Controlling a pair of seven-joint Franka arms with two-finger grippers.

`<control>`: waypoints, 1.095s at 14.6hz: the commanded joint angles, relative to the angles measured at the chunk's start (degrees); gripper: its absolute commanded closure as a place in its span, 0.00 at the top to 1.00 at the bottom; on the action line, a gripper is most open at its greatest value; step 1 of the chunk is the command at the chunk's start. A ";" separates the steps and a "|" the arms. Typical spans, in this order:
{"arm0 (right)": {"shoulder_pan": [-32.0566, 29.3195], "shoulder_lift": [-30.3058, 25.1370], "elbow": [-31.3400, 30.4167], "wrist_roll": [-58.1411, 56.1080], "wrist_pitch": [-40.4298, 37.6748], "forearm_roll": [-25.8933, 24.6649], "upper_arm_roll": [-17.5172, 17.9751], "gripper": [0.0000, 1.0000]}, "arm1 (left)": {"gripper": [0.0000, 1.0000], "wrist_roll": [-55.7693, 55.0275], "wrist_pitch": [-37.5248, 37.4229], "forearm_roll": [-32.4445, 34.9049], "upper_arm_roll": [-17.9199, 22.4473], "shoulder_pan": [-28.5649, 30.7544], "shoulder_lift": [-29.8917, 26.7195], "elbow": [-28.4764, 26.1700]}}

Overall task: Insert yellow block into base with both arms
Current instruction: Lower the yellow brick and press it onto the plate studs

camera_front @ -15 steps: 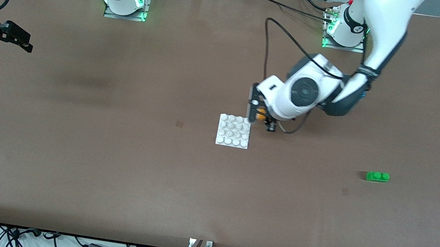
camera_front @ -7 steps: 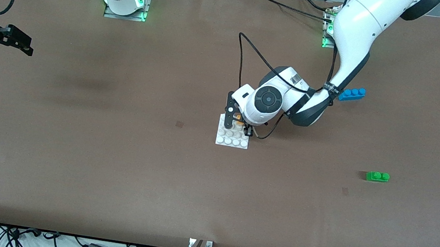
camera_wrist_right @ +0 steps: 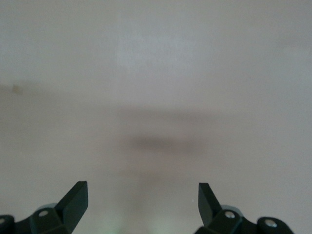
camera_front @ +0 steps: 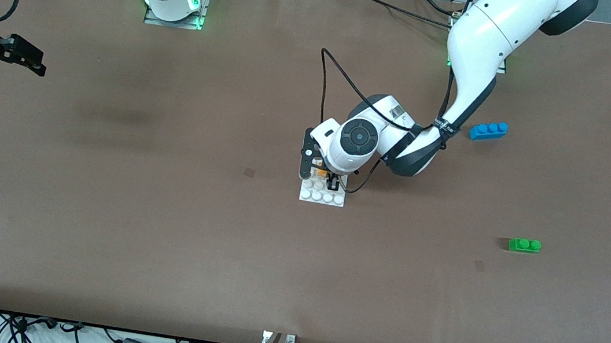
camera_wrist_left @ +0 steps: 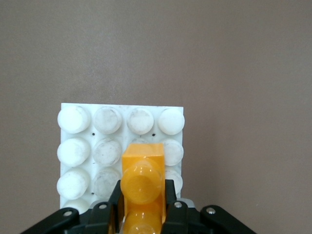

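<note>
The white studded base (camera_front: pixel 321 196) lies near the middle of the table. My left gripper (camera_front: pixel 325 177) is shut on the yellow block (camera_front: pixel 319 171) and holds it just over the base. In the left wrist view the yellow block (camera_wrist_left: pixel 142 178) sits between the black fingers (camera_wrist_left: pixel 114 202), studs up, over the studs of the base (camera_wrist_left: pixel 87 146). I cannot tell whether the block touches the studs. My right gripper (camera_front: pixel 22 56) is open and empty, up in the air at the right arm's end of the table; its wrist view shows its gripper (camera_wrist_right: pixel 142 197) over bare table.
A blue three-stud brick (camera_front: pixel 488 130) lies beside the left arm's forearm. A green two-stud brick (camera_front: pixel 524 245) lies nearer the front camera, toward the left arm's end. A black cable (camera_front: pixel 329 75) loops from the left wrist over the table.
My left gripper has carried the yellow block from beside the base's edge to over the base. The left arm swung away and uncovered the blue brick. The right arm has not moved.
</note>
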 commanded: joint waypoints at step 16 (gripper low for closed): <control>0.20 0.85 1.59 0.45 -1.57 -0.51 -0.22 1.00 | 0.99 -1.10 1.04 2.43 1.81 -1.74 4.12 4.62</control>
